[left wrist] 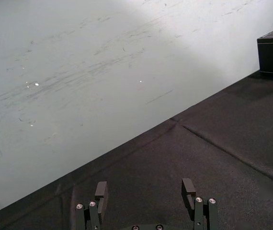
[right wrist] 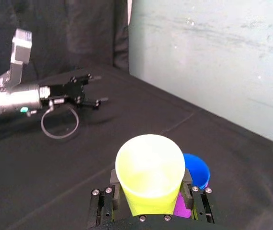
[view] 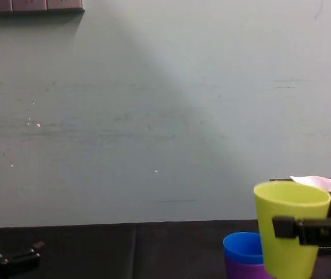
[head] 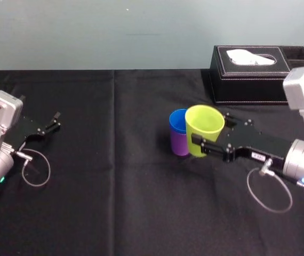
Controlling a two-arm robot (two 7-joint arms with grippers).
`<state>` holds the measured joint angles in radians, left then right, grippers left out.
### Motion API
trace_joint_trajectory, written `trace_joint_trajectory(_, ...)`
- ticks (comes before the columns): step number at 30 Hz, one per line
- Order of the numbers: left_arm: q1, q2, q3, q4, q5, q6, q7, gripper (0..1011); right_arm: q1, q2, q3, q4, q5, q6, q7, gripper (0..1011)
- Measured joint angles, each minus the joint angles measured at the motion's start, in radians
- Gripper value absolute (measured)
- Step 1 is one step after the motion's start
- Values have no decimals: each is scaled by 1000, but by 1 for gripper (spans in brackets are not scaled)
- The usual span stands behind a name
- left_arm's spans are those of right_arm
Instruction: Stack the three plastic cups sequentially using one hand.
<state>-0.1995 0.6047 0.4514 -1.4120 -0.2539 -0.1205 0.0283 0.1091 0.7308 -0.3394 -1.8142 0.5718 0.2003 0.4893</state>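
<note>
My right gripper [head: 204, 140] is shut on the yellow-green cup [head: 204, 128], holding it upright just right of the other two cups and lifted above them. The blue cup [head: 177, 122] sits nested inside the purple cup [head: 179, 143] on the black tablecloth. The right wrist view shows the yellow-green cup [right wrist: 150, 172] between both fingers, with the blue cup [right wrist: 197, 169] and purple cup [right wrist: 181, 207] just beyond it. From the chest view the yellow-green cup [view: 290, 226] hangs beside the blue cup [view: 244, 246] and purple cup [view: 244, 269]. My left gripper [head: 56, 120] rests open at the far left.
A black tissue box [head: 253, 72] stands at the back right, behind the right arm. The black tablecloth [head: 120, 181] runs wide between the two arms. A pale wall [view: 154, 116] rises behind the table.
</note>
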Motion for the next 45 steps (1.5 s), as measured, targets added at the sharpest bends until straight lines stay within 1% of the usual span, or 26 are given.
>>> trace_joint_trajectory(2, 0, 0, 0, 0, 0, 0, 0, 1011, 11, -4, 1, 6, 9, 4, 1, 734)
trace_joint_trajectory(6, 0, 0, 0, 0, 0, 0, 0, 1011, 55, -21, -1, 30, 30, 15, 1, 734)
trace_joint_trajectory(12, 0, 0, 0, 0, 0, 0, 0, 1011, 115, -42, -19, 66, 35, 27, 0, 733)
trace_joint_trajectory(15, 0, 0, 0, 0, 0, 0, 0, 1011, 159, -60, -35, 104, 35, 35, 0, 733)
trace_joint_trajectory(16, 0, 0, 0, 0, 0, 0, 0, 1011, 159, -60, -35, 104, 35, 35, 0, 733)
trace_joint_trajectory(18, 0, 0, 0, 0, 0, 0, 0, 1011, 196, -75, -53, 141, 36, 39, 6, 733)
trace_joint_trajectory(25, 0, 0, 0, 0, 0, 0, 0, 1011, 262, -104, -91, 215, 23, 45, 14, 733)
trace_joint_trajectory(26, 0, 0, 0, 0, 0, 0, 0, 1011, 262, -104, -91, 215, 23, 45, 14, 733)
trace_joint_trajectory(29, 0, 0, 0, 0, 0, 0, 0, 1011, 288, -120, -110, 254, 14, 44, 22, 733)
trace_joint_trajectory(34, 0, 0, 0, 0, 0, 0, 0, 1011, 309, -137, -134, 296, 2, 42, 31, 733)
trace_joint_trajectory(45, 0, 0, 0, 0, 0, 0, 0, 1011, 324, -152, -155, 340, -14, 30, 46, 733)
